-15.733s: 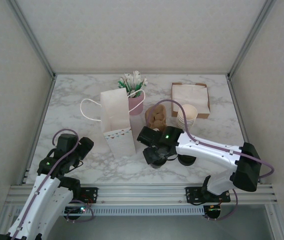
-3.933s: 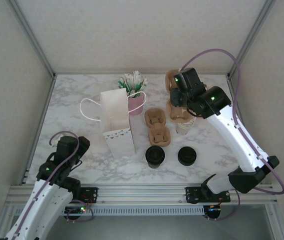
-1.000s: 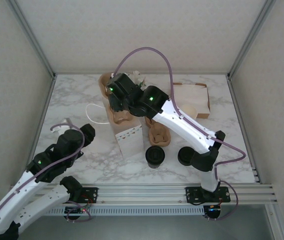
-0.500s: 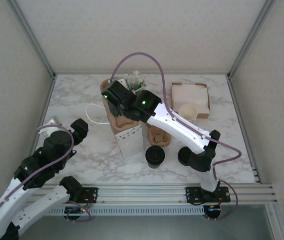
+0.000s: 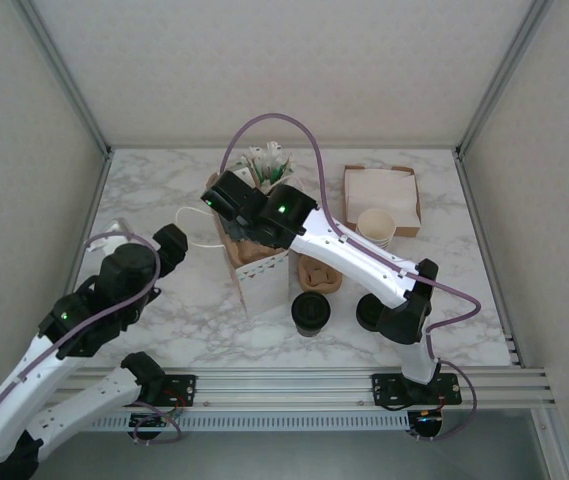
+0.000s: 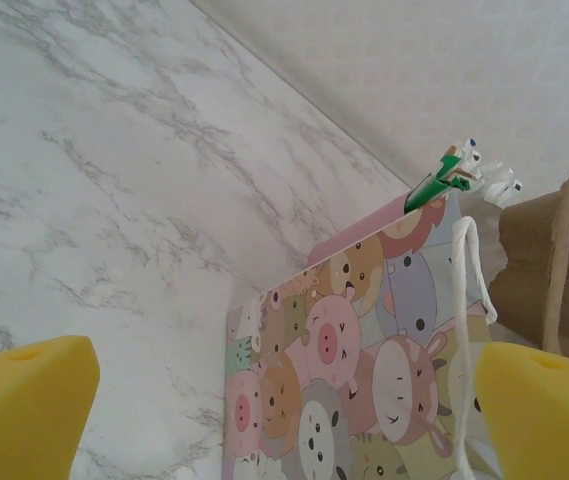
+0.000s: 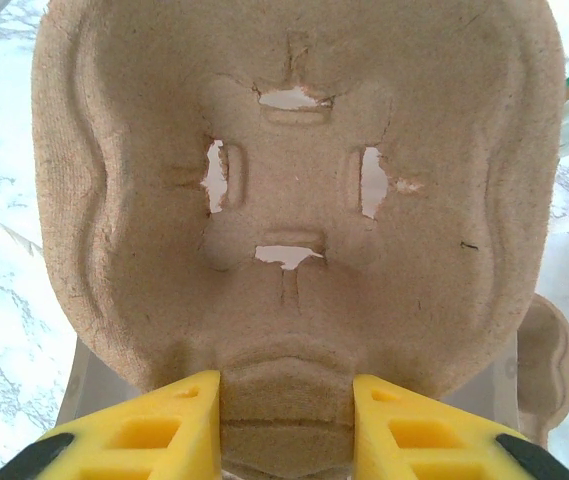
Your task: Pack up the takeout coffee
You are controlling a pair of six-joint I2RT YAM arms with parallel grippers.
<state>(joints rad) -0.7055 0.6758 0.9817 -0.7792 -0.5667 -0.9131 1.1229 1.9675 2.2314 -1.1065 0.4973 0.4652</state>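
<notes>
Takeout coffee (image 5: 310,312) stands on the marble table (image 5: 144,190) at 4 o'clock from the paper bag (image 5: 262,285), just beside its near corner and free of both arms. From above it reads as a round black lid; the cream cup under it can barely be made out.

At far left the left gripper (image 6: 284,425) hangs released, its yellow fingertips (image 6: 24,410) wide apart at the two lower corners of the wrist view, facing the bag from its 8 o'clock. That view gives the bag's side printed with cartoon pigs and other animals; the overhead view gives a white face with a trim of small triangles.

Over the bag, the right gripper (image 7: 286,410) is clenched on the rim of a brown pulp cup carrier (image 7: 284,200), one yellow finger on each side of the edge. Overhead the carrier sits at the bag's mouth, largely under the wrist, so how deep it goes cannot be told.

A stack of more carriers (image 5: 316,272) lies at the coffee's 12 o'clock. At its 3 o'clock a low black lid is partly covered by the right arm. Lidless cream cups (image 5: 376,228) stand at 1 o'clock, against a cardboard box (image 5: 384,190).
</notes>
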